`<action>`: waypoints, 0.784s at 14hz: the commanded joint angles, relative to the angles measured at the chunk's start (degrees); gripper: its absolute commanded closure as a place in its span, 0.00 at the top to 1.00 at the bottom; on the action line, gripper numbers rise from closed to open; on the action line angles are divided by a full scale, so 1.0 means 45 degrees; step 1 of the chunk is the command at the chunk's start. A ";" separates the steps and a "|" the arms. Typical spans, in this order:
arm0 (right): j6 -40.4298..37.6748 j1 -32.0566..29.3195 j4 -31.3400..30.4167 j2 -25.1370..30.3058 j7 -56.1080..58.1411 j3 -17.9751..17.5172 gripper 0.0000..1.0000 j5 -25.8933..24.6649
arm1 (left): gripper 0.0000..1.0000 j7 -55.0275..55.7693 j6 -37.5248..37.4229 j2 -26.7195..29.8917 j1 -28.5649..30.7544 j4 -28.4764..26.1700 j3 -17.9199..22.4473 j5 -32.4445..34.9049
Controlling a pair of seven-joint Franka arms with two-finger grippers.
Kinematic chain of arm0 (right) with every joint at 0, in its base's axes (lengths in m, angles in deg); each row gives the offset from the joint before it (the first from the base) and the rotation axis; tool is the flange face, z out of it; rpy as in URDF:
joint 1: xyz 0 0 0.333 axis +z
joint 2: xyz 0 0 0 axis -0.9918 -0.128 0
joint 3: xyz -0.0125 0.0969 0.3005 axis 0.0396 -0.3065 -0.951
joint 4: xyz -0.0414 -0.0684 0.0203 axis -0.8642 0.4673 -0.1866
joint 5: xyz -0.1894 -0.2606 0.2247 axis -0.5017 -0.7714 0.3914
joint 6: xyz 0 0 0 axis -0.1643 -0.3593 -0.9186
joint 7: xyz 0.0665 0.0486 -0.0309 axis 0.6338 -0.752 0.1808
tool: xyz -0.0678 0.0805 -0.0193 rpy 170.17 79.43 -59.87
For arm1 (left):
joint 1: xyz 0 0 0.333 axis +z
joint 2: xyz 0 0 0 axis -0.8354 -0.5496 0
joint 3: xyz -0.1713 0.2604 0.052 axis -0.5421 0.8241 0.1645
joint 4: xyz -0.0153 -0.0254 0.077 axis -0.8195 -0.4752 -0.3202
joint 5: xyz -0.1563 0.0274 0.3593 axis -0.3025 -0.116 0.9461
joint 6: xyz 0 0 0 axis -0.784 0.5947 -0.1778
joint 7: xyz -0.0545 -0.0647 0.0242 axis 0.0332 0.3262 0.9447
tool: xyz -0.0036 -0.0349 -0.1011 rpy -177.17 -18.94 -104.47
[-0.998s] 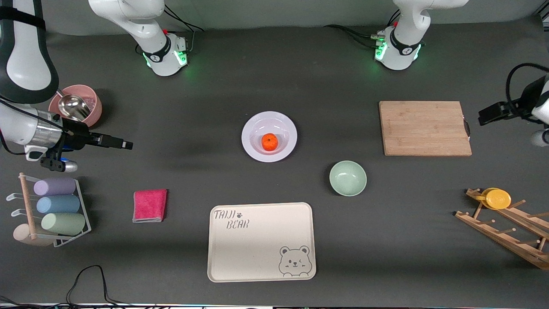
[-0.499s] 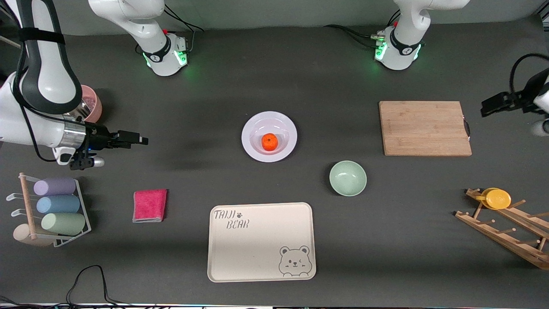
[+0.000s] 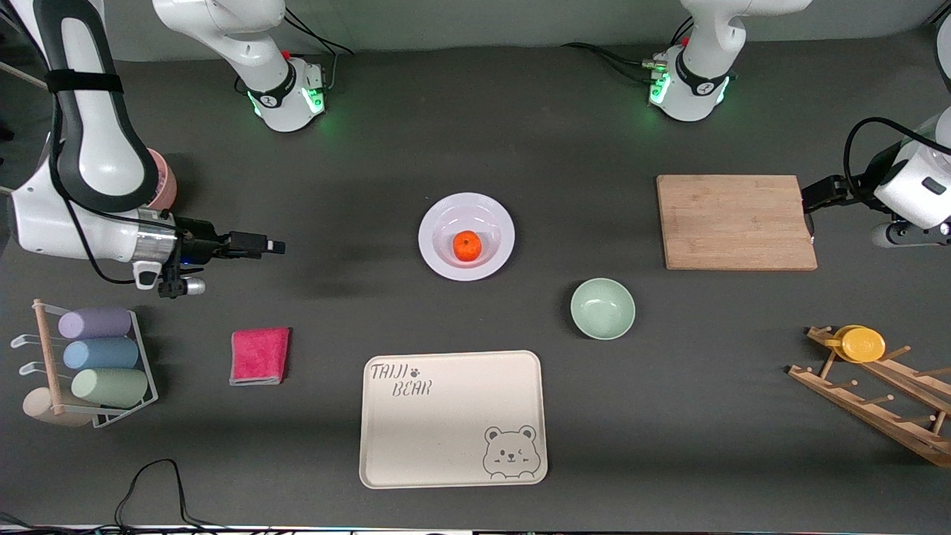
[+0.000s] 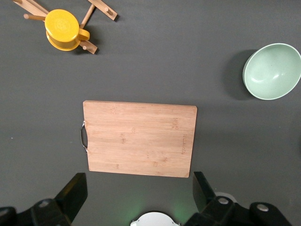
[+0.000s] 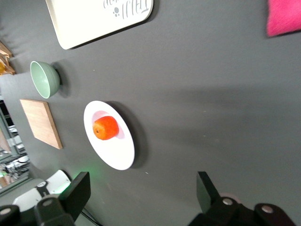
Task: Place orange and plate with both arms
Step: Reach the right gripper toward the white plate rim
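The orange [image 3: 466,247] lies in the middle of the pale plate [image 3: 446,223] at the table's centre. Both show in the right wrist view, the orange [image 5: 105,127] on the plate [image 5: 118,155]. My right gripper [image 3: 269,244] is open and empty, above the table between the pink bowl and the plate, pointing at the plate; its fingers stand wide apart in the right wrist view [image 5: 143,188]. My left gripper [image 3: 813,195] is open and empty, over the handle end of the cutting board [image 3: 735,221]; it also shows in the left wrist view [image 4: 138,188].
A pale green bowl [image 3: 602,308] and a beige bear tray [image 3: 453,420] lie nearer the front camera than the plate. A pink cloth [image 3: 260,355], a cup rack [image 3: 96,364] and a pink bowl [image 3: 162,186] are at the right arm's end. A wooden rack with a yellow cup [image 3: 862,344] is at the left arm's end.
My right gripper has moved toward the plate, away from the pink bowl. My left gripper has moved in from the table's end to the cutting board's handle edge. The orange and plate have not moved.
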 commanded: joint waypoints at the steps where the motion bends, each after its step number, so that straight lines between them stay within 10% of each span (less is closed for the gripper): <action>1: 0.1107 0.0637 -0.0254 -0.0552 0.0215 0.0040 1.00 0.0841 | 1.00 -0.0270 -0.0070 -0.0079 0.0035 0.0292 -0.0095 0.0170; 11: 0.2635 0.1887 -0.1034 -0.1374 0.0409 0.0039 1.00 0.3632 | 1.00 -0.0231 -0.0598 -0.0276 0.0055 0.0353 -0.0095 0.0152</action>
